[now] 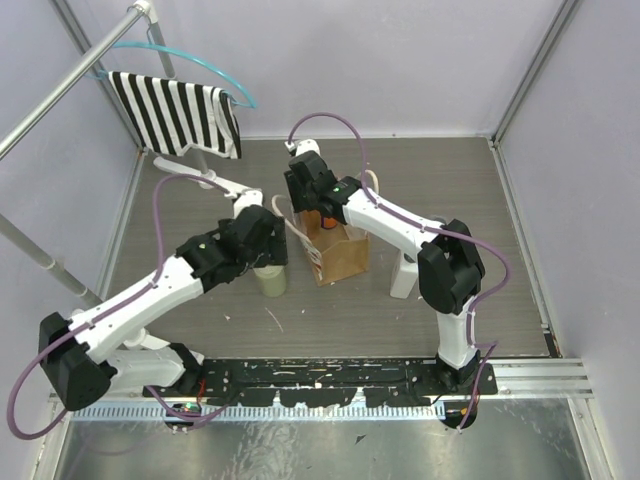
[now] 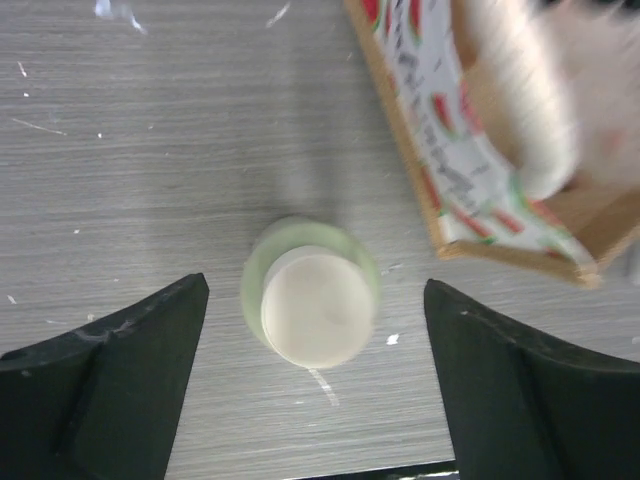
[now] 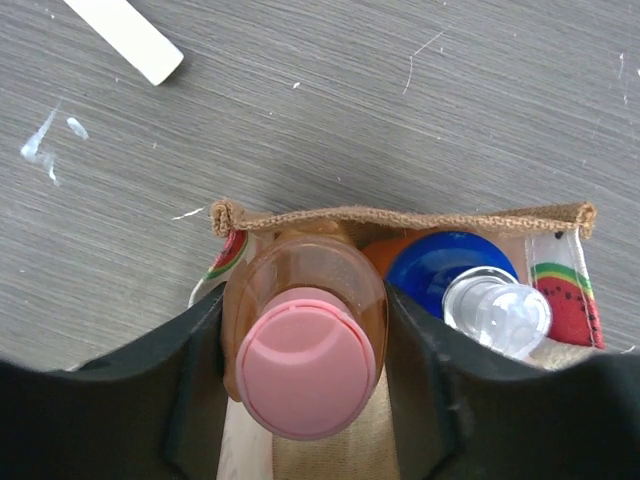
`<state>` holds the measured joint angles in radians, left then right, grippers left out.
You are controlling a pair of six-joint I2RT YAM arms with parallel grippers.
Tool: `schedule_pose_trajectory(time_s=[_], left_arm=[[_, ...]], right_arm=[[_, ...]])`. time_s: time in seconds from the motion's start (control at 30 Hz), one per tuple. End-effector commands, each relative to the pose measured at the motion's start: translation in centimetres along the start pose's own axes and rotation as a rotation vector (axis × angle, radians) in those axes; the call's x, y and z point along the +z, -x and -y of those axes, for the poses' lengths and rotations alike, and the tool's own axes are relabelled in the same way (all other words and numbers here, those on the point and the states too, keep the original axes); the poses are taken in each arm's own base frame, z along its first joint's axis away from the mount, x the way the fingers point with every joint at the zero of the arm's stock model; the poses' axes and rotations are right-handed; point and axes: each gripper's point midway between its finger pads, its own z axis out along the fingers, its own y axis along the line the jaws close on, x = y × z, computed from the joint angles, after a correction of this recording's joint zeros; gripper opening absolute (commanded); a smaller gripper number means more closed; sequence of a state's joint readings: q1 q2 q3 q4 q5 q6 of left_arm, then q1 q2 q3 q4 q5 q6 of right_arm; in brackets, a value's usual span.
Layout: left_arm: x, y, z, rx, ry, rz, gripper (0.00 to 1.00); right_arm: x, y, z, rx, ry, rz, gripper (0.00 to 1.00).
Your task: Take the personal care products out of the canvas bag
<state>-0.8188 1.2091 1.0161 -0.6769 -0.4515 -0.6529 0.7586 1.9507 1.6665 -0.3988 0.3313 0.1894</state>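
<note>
The canvas bag (image 1: 342, 256) stands at mid-table; its rim also shows in the right wrist view (image 3: 400, 214). My right gripper (image 1: 316, 203) is over its open top, shut (image 3: 305, 310) on the peach-pink bottle (image 3: 305, 350) with the pink cap, still inside the bag. The blue bottle (image 3: 440, 262) with a clear top stands beside it in the bag. The pale olive bottle (image 1: 270, 281) stands upright on the table left of the bag. My left gripper (image 1: 266, 248) hangs open above it, its fingers (image 2: 130, 370) wide apart of the cream cap (image 2: 312, 305). The white bottle (image 1: 404, 276) stands right of the bag.
A striped cloth (image 1: 180, 112) hangs on a teal hanger from a metal rack (image 1: 60, 95) at the back left. A white flat bar (image 3: 125, 38) lies on the table behind the bag. Walls close the table on the back and sides.
</note>
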Motion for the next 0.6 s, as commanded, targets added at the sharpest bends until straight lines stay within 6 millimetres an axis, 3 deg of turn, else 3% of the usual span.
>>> schedule_pose_trajectory(time_s=[0.0, 0.17, 0.3, 0.4, 0.57], left_arm=[[-5.0, 6.3, 0.2, -0.069, -0.038, 0.155, 0.99], [-8.5, 9.8, 0.3, -0.083, -0.075, 0.228, 0.99], [-9.6, 12.7, 1.6, -0.057, -0.098, 0.278, 0.99], [-9.6, 14.9, 3.1, -0.031, -0.112, 0.307, 0.99], [-7.0, 16.8, 7.0, 0.034, -0.148, 0.282, 0.99]], right_arm=[[-1.3, 1.8, -0.4, 0.03, 0.013, 0.031, 0.29], [-4.6, 5.0, -0.1, 0.064, 0.035, 0.108, 0.24], [-8.8, 8.5, 0.5, 0.111, 0.068, 0.202, 0.24], [-12.6, 11.1, 1.2, 0.152, 0.086, 0.282, 0.24], [-20.3, 15.2, 3.6, 0.202, 0.097, 0.447, 0.24]])
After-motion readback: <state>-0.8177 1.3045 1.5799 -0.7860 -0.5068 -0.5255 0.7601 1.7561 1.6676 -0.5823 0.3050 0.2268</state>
